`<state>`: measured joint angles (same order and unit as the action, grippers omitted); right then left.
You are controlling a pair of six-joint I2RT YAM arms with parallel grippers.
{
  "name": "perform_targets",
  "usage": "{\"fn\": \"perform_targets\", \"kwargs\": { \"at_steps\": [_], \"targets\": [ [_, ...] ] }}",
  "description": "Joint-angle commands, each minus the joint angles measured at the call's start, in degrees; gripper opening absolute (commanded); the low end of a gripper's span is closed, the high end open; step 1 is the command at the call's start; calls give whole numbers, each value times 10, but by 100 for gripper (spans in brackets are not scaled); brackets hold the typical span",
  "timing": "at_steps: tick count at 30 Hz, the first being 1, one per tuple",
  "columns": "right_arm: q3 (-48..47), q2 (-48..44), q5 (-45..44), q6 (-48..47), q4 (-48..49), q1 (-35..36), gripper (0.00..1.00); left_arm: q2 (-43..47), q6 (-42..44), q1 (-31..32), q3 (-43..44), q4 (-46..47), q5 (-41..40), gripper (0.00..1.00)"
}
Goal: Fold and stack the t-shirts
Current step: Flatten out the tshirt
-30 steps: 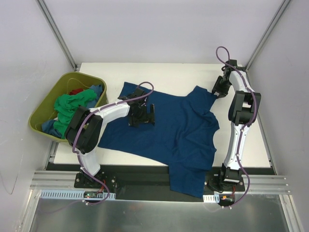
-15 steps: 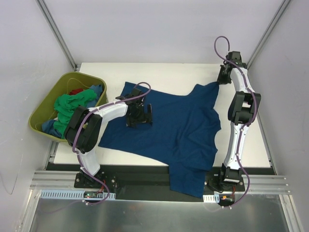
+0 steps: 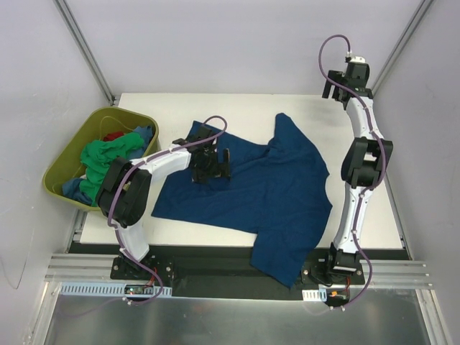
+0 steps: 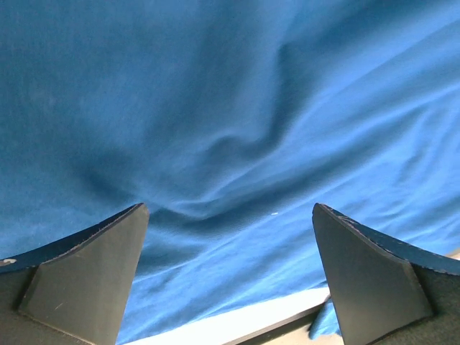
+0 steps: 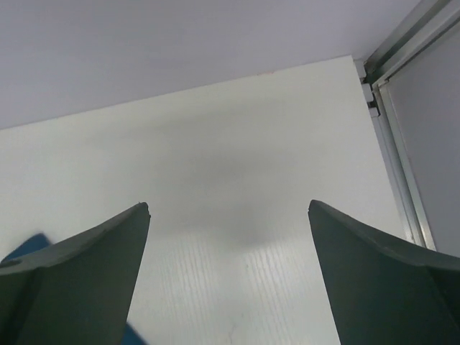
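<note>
T-shirt (image 3: 277, 190) under left pincer (image 4: 228, 210); right pincer (image 5: 228, 210) apart.

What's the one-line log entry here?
left end effector: open over shirt | right end effector: open, empty, far right corner | shirt: spread, unfolded

The right gripper (image 5: 228, 207) stands with its two dark fingers (image 5: 86, 273) spread wide and nothing between them, only the bare white table (image 5: 237, 144). A small scrap of the blue t-shirt (image 5: 27, 246) shows just beside the left-hand finger at the picture's lower left. The table's far edge meets a pale wall (image 5: 180, 43), and a metal frame (image 5: 399, 36) rises at its far right corner.
</note>
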<state>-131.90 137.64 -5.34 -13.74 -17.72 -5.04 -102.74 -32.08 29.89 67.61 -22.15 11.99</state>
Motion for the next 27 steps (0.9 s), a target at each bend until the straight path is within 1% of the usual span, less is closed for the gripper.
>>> {"fn": "perform_targets", "kwargs": {
  "at_steps": [1, 2, 3, 4, 5, 6, 7, 8, 9, 10, 11, 14, 15, 16, 17, 18, 20, 21, 23, 24, 25, 27],
  "targets": [
    [111, -181, -4, 48, -100, 23, 97, 48, 21, -3, 38, -3, -1, 99],
    [151, -217, -4, 63, -115, 29, 97, 55, 23, -3, 38, -4, -5, 99],
    [208, -290, 13, 81, -124, 32, 97, 61, 23, -3, 33, -3, -12, 99],
    [314, -328, 22, 119, -130, 35, 97, 76, 24, -3, 30, -3, -16, 99],
    [380, -404, 29, 138, -130, 40, 97, 83, 20, -3, 24, -3, -23, 99],
    [438, -437, 44, 168, -126, 44, 97, 91, 20, -4, 18, -3, -34, 99],
    [542, -466, 48, 206, -117, 49, 97, 101, 23, -4, 17, -3, -40, 99],
    [584, -512, 67, 215, -113, 62, 97, 102, 26, -8, 20, -4, -47, 99],
    [616, -528, 85, 221, -109, 71, 97, 99, 30, -11, 34, -3, -44, 99],
    [672, -540, 87, 231, -109, 78, 97, 88, 35, -16, 44, -3, -37, 99],
    [690, -551, 89, 239, -108, 94, 97, 77, 39, -21, 73, -3, -35, 99],
    [719, -533, 93, 240, -115, 106, 97, 13, 53, -33, 128, -6, -40, 99],
    [715, -523, 89, 237, -129, 106, 97, -7, 55, -36, 172, -9, -38, 99],
    [713, -514, 86, 233, -133, 105, 97, -48, 55, -40, 194, -11, -37, 99],
    [699, -493, 83, 228, -137, 105, 97, -68, 53, -40, 216, -16, -42, 99],
    [693, -481, 82, 221, -147, 104, 97, -107, 48, -40, 254, -25, -44, 99],
    [674, -443, 85, 214, -153, 104, 97, -141, 46, -40, 301, -30, -40, 99],
    [667, -430, 87, 209, -154, 103, 97, -171, 44, -40, 313, -32, -41, 99],
    [642, -384, 95, 206, -159, 98, 97, -200, 47, -41, 357, -37, -59, 99],
    [633, -368, 99, 203, -162, 95, 97, -229, 47, -42, 371, -46, -67, 99],
    [623, -334, 106, 202, -166, 88, 97, -242, 44, -47, 387, -52, -71, 99],
    [592, -303, 118, 201, -181, 80, 97, -278, 35, -55, 426, -65, -73, 99]
  ]
}}
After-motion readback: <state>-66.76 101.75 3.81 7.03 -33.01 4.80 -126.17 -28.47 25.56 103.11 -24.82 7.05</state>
